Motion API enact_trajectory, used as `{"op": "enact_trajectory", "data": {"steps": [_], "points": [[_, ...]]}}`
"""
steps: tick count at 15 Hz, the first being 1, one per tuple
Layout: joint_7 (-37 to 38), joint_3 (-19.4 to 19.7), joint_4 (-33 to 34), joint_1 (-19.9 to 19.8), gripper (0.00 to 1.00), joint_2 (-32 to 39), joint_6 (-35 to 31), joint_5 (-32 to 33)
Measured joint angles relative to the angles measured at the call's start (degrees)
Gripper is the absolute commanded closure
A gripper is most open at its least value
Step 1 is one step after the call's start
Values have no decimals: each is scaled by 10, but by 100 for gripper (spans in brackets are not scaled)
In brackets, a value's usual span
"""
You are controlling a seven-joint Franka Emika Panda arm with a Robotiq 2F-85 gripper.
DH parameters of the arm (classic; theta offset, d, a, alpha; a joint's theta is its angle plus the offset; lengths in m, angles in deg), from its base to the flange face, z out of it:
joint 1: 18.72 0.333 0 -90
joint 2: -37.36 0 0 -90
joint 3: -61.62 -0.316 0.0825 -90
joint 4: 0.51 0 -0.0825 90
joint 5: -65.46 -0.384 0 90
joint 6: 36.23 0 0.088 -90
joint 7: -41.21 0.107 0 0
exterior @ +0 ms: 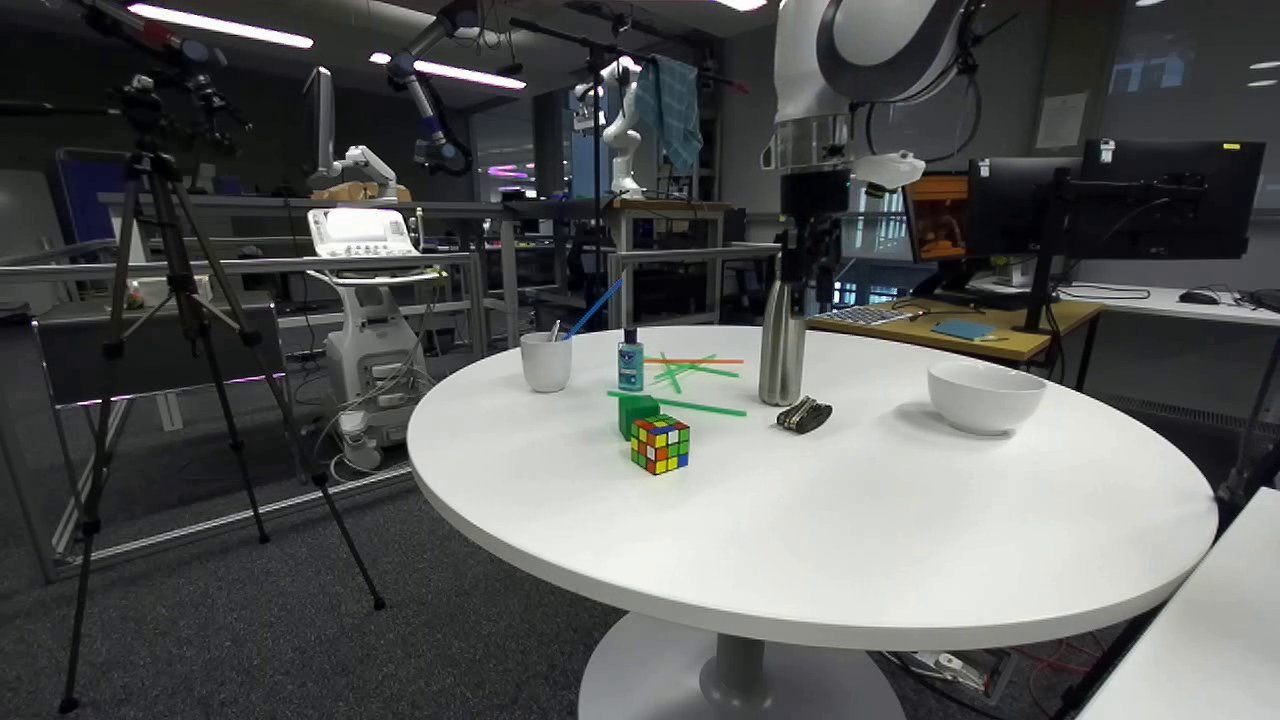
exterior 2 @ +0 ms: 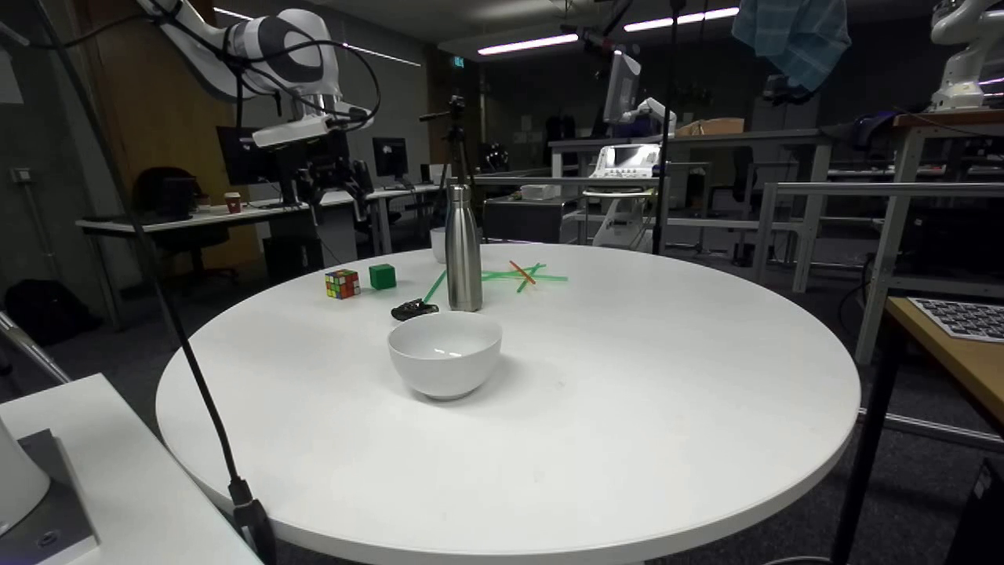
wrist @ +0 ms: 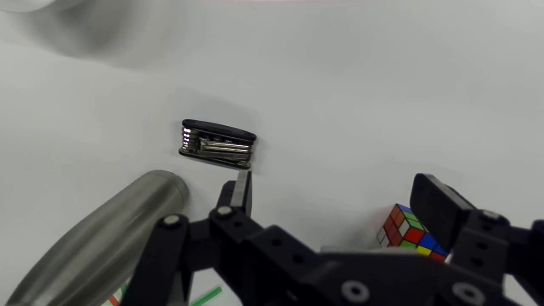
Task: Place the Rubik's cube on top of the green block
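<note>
The Rubik's cube (exterior: 660,445) sits on the white table beside the plain green block (exterior: 631,414). In an exterior view the cube (exterior 2: 342,284) and the green block (exterior 2: 382,276) stand a small gap apart. My gripper (exterior 2: 337,205) is open and empty, well above the table. In the wrist view the gripper (wrist: 331,178) has its fingers wide apart over bare table. The cube (wrist: 408,229) shows low on the right there, partly hidden by the right finger and the gripper body. The green block is hidden in the wrist view.
A steel bottle (exterior: 781,350) stands upright near a black multitool (wrist: 217,144). A white bowl (exterior 2: 445,357) stands on the table. A white cup (exterior: 546,362) with a blue stick, a small blue bottle (exterior: 630,366) and several thin sticks (exterior: 690,405) lie beyond the block.
</note>
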Motion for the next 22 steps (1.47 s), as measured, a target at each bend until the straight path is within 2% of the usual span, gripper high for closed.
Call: {"op": "enact_trajectory", "data": {"steps": [5, 15, 19, 22], "points": [[-33, -10, 48, 13, 0, 48, 0, -26], [-64, -25, 114, 18, 0, 149, 0, -30], [-64, -29, 145, 19, 0, 191, 0, -30], [-32, -27, 168, 26, 0, 212, 0, -29]]}}
